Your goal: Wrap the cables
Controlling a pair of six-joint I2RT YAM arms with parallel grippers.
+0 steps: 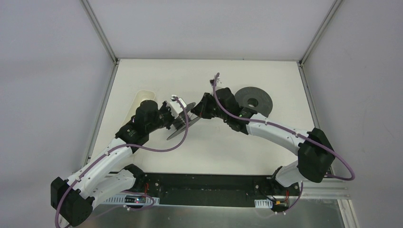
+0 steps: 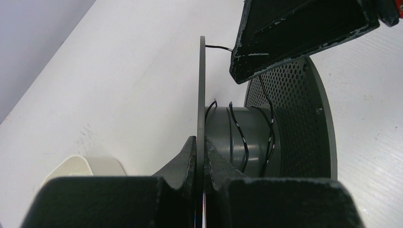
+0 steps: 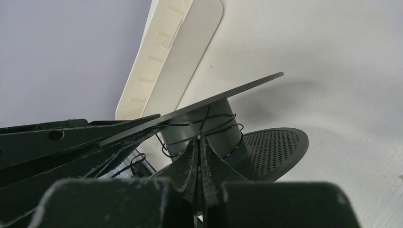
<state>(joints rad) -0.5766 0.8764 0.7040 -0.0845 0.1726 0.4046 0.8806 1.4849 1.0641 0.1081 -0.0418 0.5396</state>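
My left gripper (image 2: 200, 140) is shut on the thin solid flange (image 2: 201, 95) of a dark grey spool and holds it above the table; it also shows in the top view (image 1: 177, 118). The spool's hub (image 2: 252, 137) carries a few loose turns of the thin black cable (image 2: 236, 128), and beyond the hub is the perforated flange (image 2: 294, 118). My right gripper (image 3: 198, 140) is shut on the cable (image 3: 204, 116) a short way off the hub (image 3: 216, 130). In the top view it (image 1: 198, 110) sits just right of the spool (image 1: 184, 119).
A cream tray (image 1: 141, 99) lies on the table behind the left gripper and shows in the right wrist view (image 3: 176, 57). A second black spool (image 1: 253, 100) lies flat at the back right. Purple hoses run along both arms.
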